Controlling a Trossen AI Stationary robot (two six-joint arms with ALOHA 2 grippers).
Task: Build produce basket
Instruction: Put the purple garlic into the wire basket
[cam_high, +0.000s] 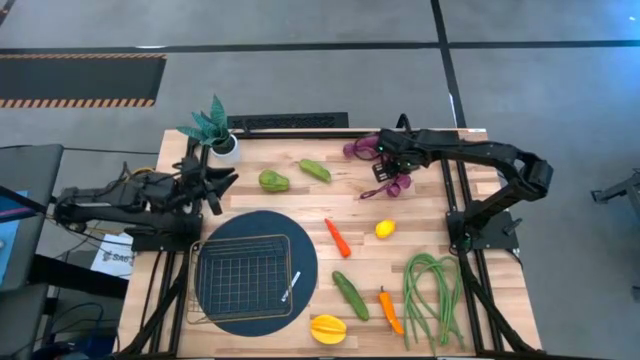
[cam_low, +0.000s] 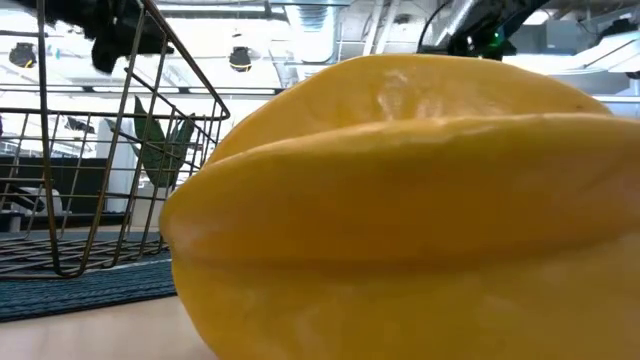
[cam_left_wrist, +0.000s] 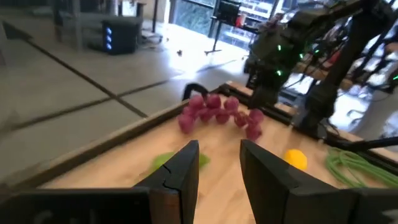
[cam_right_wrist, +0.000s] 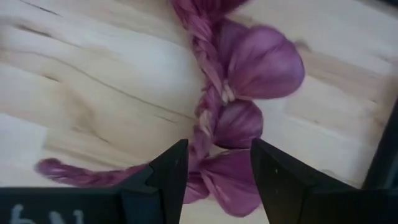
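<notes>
High view: purple braided grape string (cam_high: 385, 170) lies at the table's far edge, about 1 o'clock from the shallow square wire-grid basket (cam_high: 243, 277), which sits empty on a dark round mat (cam_high: 305, 262) near the front left. Right gripper (cam_high: 383, 172) hangs right over the string, fingers apart, nothing clamped yet. Left gripper (cam_high: 215, 185) waits by the small potted green plant (cam_high: 213, 128) at 11 o'clock of the basket, fingers slightly apart, holding nothing.

Step in hand, by my read: grab the string. Best to centre the jaws across the braided stem, not a single bulb, come straight down and close firmly; the bulbs look round and likely to slip, and the string may dangle and swing once lifted. Carry high enough to clear the basket rim.

Right wrist view shows what the high view can't: braid (cam_right_wrist: 210, 106) runs between the fingers (cam_right_wrist: 168, 171), bulbs to one side. Left wrist view shows its own fingers (cam_left_wrist: 180, 174) parted and the string (cam_left_wrist: 219, 113) side-on under the other arm. Low view is mostly blocked by yellow ridged star fruit (cam_low: 420, 210); the basket's wire wall (cam_low: 95, 170) shows.
</notes>
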